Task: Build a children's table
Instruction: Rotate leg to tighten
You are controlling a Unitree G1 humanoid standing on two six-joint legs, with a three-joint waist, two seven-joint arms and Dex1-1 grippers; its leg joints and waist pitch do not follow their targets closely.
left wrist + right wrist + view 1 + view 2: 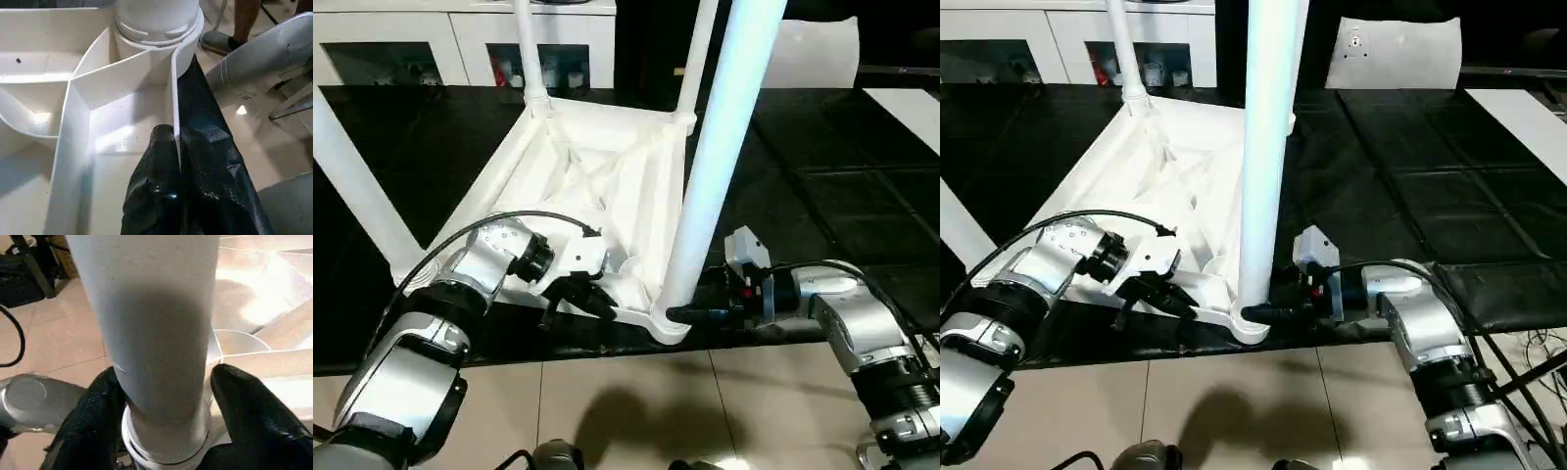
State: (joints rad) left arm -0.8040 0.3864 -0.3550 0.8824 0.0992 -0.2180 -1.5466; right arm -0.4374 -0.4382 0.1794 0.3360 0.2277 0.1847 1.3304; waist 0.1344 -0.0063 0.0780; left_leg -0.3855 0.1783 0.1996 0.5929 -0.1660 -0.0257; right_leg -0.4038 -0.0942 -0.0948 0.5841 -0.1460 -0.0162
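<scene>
Leg [156, 347] stands between right gripper's [161, 421] spread fingers; left gripper [178, 166] pinches tabletop rim [174, 93].

Bright overhead light, glare blooming off the pale floor [274, 279]; the near leg [151, 333], between the fingers, looks soft and shadowed.

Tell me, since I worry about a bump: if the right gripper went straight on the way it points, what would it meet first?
Most likely the near leg. The right gripper has a finger on each side of that leg just above its corner socket, so its palm would soon press against the tube, though the exact gap is hard to judge.
</scene>
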